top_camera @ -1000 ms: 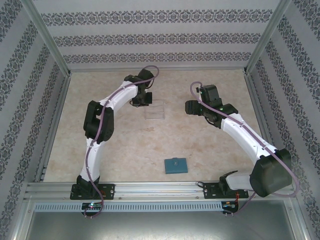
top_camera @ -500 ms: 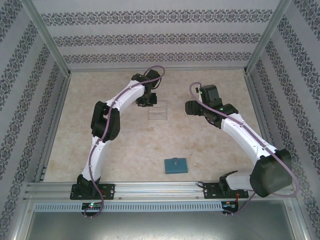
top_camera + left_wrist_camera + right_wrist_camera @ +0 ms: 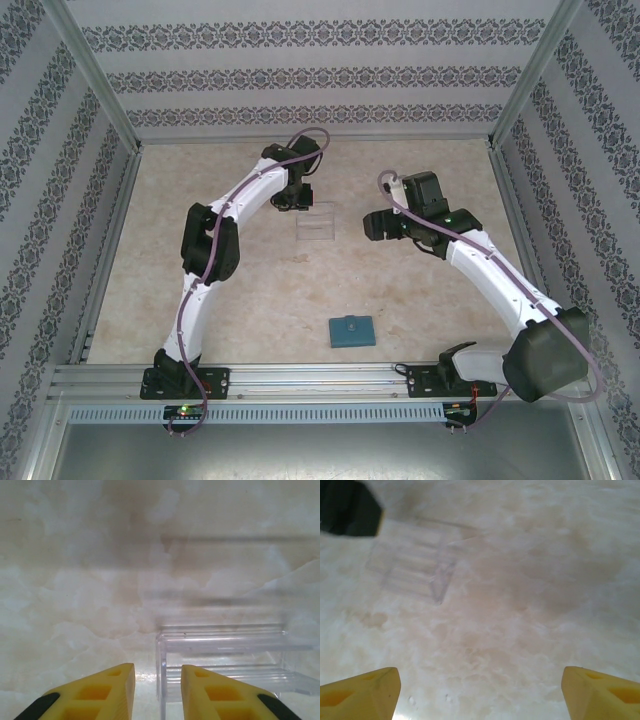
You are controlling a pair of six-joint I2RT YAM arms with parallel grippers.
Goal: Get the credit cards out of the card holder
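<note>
While card holder [image 3: 351, 329] lies shut, tray [image 3: 225, 636] by left pincer [image 3: 156, 674] (slightly parted), right pincer [image 3: 480, 676] spread wide

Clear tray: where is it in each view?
Top external: clear tray centre, toward the far side, right of the left gripper.
Left wrist: lower right, beyond the fingertips.
Right wrist: upper left.
Shared landmark: left gripper at the tray's edge.

The card holder [image 3: 351, 330] is teal-blue on a cream surface [image 3: 250, 290] marbled with beige. The tray [image 3: 316, 226] is clear. The left arm [image 3: 200, 250] and right arm [image 3: 490, 270] are white with black joints. The left pincer [image 3: 156, 675] and right pincer [image 3: 480, 680] are yellow. The walls [image 3: 320, 80] carry grey floral bands on white.
</note>
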